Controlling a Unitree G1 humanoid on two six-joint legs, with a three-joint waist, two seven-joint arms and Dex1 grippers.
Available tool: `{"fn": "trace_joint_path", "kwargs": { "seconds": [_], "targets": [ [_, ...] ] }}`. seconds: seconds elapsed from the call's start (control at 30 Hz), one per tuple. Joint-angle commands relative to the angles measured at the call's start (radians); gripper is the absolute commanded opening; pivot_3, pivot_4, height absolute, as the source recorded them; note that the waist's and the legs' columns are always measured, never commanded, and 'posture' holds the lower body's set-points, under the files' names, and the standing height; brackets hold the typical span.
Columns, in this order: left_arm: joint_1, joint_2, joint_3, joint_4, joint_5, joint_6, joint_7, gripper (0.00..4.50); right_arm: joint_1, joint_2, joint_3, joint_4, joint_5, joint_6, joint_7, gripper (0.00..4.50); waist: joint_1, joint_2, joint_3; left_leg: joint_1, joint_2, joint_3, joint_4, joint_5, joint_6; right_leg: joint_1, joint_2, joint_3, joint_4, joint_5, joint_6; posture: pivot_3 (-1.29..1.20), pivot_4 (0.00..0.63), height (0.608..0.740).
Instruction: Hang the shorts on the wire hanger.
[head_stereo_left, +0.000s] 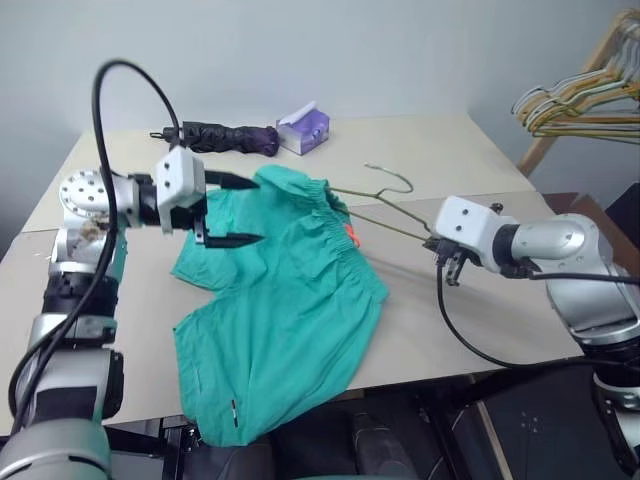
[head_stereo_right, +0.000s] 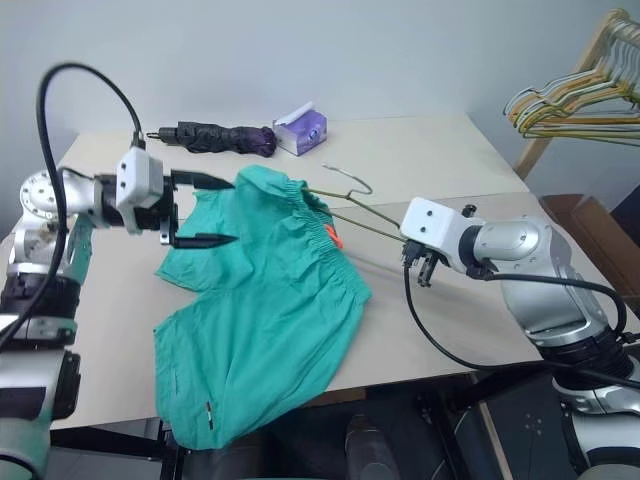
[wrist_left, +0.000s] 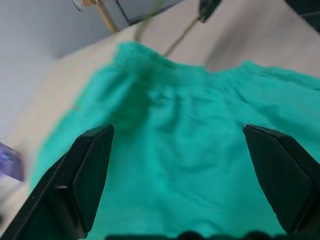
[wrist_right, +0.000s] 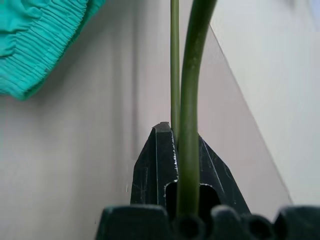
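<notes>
I see my left gripper (head_stereo_left: 232, 209) spread wide above the teal-green cloth shorts (head_stereo_left: 275, 310) on the beige table (head_stereo_left: 440, 150), beside them my right gripper (wrist_right: 177, 145) pinching the thin olive wire hanger (head_stereo_left: 375, 195), which could twist or slip inside the waistband.

You had a beige desk (head_stereo_left: 420, 150) against a plain pale wall (head_stereo_left: 350, 50); at its far right stood what looked like a wooden rack (head_stereo_left: 575, 95) of spare hangers (head_stereo_left: 580, 105).

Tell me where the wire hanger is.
The wire hanger is right of centre, pinched in the right gripper, its far end tucked into the shorts waistband.
</notes>
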Motion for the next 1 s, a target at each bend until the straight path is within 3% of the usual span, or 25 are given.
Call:
{"fn": "trace_joint_path", "kwargs": {
  "seconds": [0.03, 0.47, 0.6, 0.63, 0.7, 1.0],
  "targets": [
    [-0.098, -0.021, -0.011, 0.078, 0.019, -0.092, -0.054, 4.46, -0.015, -0.032, 0.023, -0.072, -0.059, 0.024, -0.014, 0.0, -0.014, 0.0, 0.0, -0.001, 0.0, 0.0, 0.0, 0.0, 0.0, -0.001, 0.0, 0.0, 0.0, 0.0, 0.0, -0.18, 0.036, 0.74],
    [-0.27, -0.124, -0.227, 0.401, 0.155, -0.399, -0.148, 4.46, -0.073, -0.031, 0.088, -0.176, -0.049, 0.086, 0.068, 0.0, -0.113, 0.0, 0.0, -0.002, 0.0, -0.002, 0.0, 0.0, 0.0, -0.001, 0.0, 0.0, 0.001, 0.0, 0.001, -0.2, 0.029, 0.74],
    [-0.295, -0.158, -0.235, 0.485, 0.211, -0.475, -0.148, 4.46, -0.101, -0.012, 0.08, -0.185, -0.016, 0.13, 0.087, 0.0, -0.134, 0.0, 0.0, -0.002, 0.0, -0.002, 0.0, 0.0, 0.0, -0.001, 0.0, 0.0, 0.001, 0.0, 0.001, -0.21, 0.024, 0.74],
    [-0.298, -0.162, -0.236, 0.5, 0.223, -0.489, -0.147, 4.08, -0.106, -0.009, 0.078, -0.187, -0.008, 0.141, 0.09, 0.0, -0.137, 0.0, 0.0, -0.002, 0.0, -0.002, 0.0, 0.0, 0.0, -0.001, 0.0, 0.0, 0.001, 0.0, 0.001, -0.21, 0.024, 0.74],
    [-0.3, -0.17, -0.232, 0.522, 0.247, -0.511, -0.127, 3.9, -0.112, -0.005, 0.074, -0.193, 0.006, 0.158, 0.094, 0.0, -0.145, 0.0, 0.0, -0.002, 0.0, -0.002, 0.0, 0.0, 0.0, -0.001, 0.0, 0.0, 0.001, 0.0, 0.001, -0.21, 0.023, 0.74],
    [-0.302, -0.173, -0.191, 0.552, 0.249, -0.519, -0.148, 1.14, -0.146, 0.005, 0.042, -0.222, 0.129, 0.251, 0.117, 0.0, -0.157, 0.0, 0.0, -0.002, 0.0, -0.003, 0.0, 0.0, 0.0, -0.001, -0.001, 0.0, 0.002, 0.0, 0.001, -0.2, 0.02, 0.74]
  ]
}}
